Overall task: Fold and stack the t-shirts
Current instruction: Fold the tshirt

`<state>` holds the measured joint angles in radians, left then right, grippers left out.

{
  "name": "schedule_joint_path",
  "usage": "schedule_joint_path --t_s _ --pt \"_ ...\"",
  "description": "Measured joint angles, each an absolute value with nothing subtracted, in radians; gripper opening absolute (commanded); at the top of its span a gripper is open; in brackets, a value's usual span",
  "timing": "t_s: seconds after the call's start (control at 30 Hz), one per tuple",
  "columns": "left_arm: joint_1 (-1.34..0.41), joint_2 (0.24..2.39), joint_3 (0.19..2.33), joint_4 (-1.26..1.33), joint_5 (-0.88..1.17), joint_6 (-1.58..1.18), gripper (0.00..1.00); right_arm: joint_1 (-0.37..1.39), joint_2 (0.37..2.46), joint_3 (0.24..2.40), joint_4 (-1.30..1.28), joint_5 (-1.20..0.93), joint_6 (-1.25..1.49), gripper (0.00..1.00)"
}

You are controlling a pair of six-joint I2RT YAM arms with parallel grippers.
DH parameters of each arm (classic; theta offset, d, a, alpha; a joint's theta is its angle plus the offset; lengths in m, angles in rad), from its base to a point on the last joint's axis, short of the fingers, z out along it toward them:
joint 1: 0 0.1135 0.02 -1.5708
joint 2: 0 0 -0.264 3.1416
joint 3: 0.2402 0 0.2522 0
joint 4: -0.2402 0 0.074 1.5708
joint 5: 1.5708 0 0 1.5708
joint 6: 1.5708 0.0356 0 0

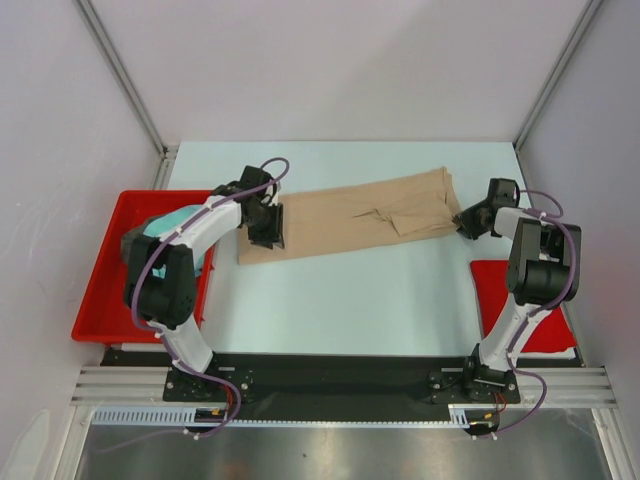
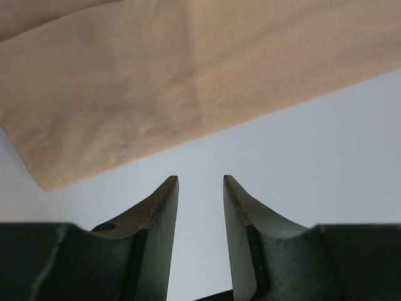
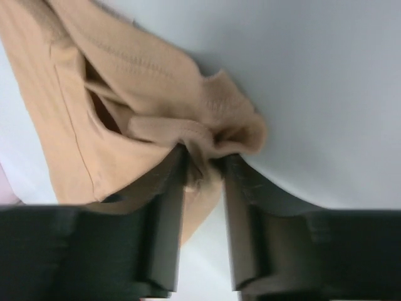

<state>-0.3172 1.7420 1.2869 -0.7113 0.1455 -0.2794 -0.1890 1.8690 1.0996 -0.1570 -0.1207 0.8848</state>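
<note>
on the counter (image 1: 400, 300) the tan shirt (image 1: 350, 222) lies spread lengthwise, likely for its next fold. the right fingers (image 3: 168, 188) clench its bunched right end, probably to carry it over; the left fingers (image 2: 160, 210) hang released, empty, just short of the left hem.

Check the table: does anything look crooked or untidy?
The tan shirt lies slanted across the table, not square to its edges. Its right end is bunched into wrinkles where the right gripper pinches it. Nothing looks torn or spilled.

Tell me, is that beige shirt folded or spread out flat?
Folded lengthwise: the beige shirt lies as a long narrow strip, with layers overlapping near its middle.
</note>
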Motion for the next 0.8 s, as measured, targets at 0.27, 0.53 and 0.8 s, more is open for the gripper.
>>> schedule_joint_path --t_s 0.27,0.53,0.8 --pt "-0.316 1.741 1.287 -0.726 0.15 -0.289 0.43 -0.189 2.053 1.325 -0.149 -0.11 0.776 0.0" --pt "-0.316 1.732 1.357 -0.788 0.153 -0.321 0.43 -0.173 2.328 1.779 -0.2 -0.072 0.643 0.29" --pt "-0.316 1.578 1.344 -0.807 0.139 -0.347 0.46 -0.112 2.307 1.944 -0.452 0.079 0.595 0.82"
